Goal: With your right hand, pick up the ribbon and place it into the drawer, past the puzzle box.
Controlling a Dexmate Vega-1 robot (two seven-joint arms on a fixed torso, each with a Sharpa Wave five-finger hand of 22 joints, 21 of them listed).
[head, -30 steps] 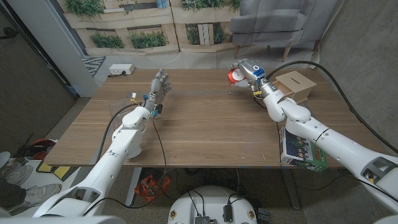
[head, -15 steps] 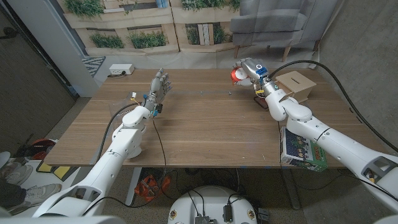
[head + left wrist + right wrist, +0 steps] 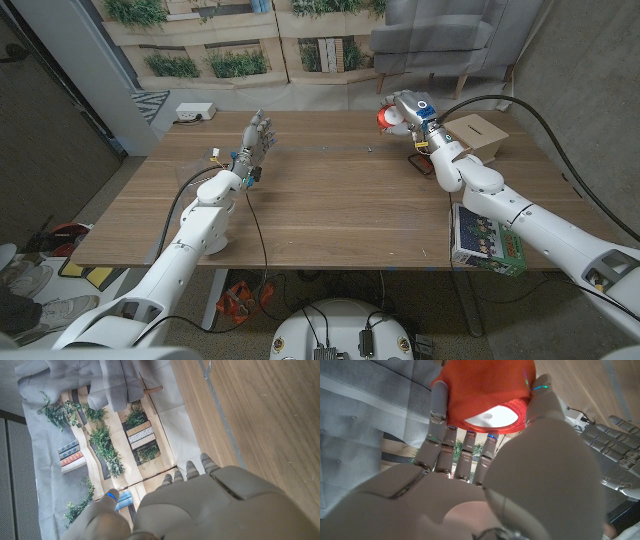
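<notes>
The wooden table (image 3: 330, 200) bears a cardboard drawer (image 3: 478, 137) at far right. Beside it the right hand (image 3: 402, 109) pinches the red ribbon (image 3: 384, 117) aloft. Left hand (image 3: 255, 135) stands fingers spread, holding nothing.

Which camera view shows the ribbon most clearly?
The right wrist view: the red ribbon looms large, gripped by the right hand. In the head view it is a small red patch beside that hand.

A wooden table (image 3: 330, 205) carries a cardboard box (image 3: 478, 138) at its right.
</notes>
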